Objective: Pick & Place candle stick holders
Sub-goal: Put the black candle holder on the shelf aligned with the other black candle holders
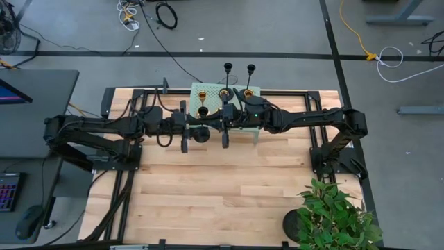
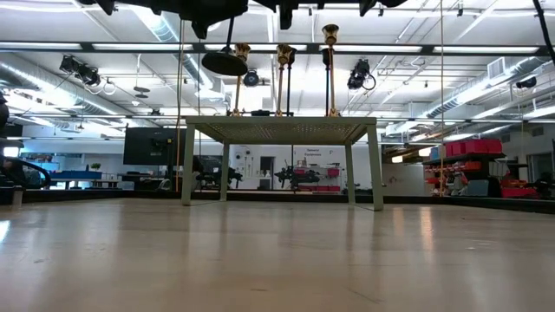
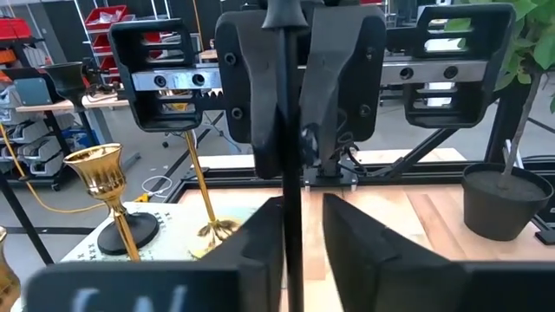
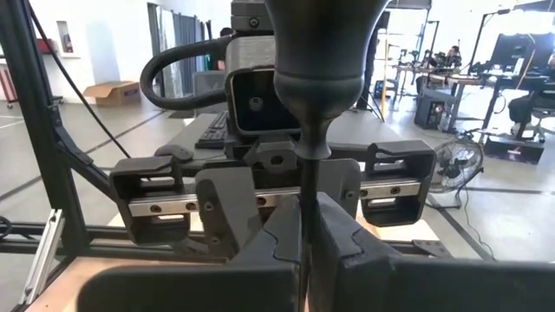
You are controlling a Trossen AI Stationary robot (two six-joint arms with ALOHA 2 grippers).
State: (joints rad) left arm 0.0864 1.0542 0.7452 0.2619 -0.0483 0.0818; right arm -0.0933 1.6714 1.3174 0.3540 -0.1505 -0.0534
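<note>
A matte black candlestick holder (image 1: 202, 134) hangs roughly upright in the air between my two grippers, cup (image 4: 316, 43) up, round base (image 2: 224, 62) down. My right gripper (image 1: 211, 129) is shut on its stem. My left gripper (image 1: 193, 132) faces it, level and slightly open, with its fingers (image 3: 260, 251) on either side of the stem lower down. Three brass holders (image 2: 279, 82) stand on a small white perforated stand (image 1: 251, 90). Two more black holders (image 1: 227, 67) stand at the stand's far side. My right gripper pinches the thin stem (image 4: 303, 221) between its two fingers, below the cup. The fingers come level from the table's right and lie across the stem. The holder is lifted clear, roughly upright, with its base hanging well above the table.
The white stand (image 2: 282, 130) with its holders is just beyond the grippers, toward the far edge. A black plant pot (image 1: 298, 226) with a green plant (image 1: 333, 215) stands at the near right corner. Bare wooden table top (image 1: 208, 187) lies toward the near edge.
</note>
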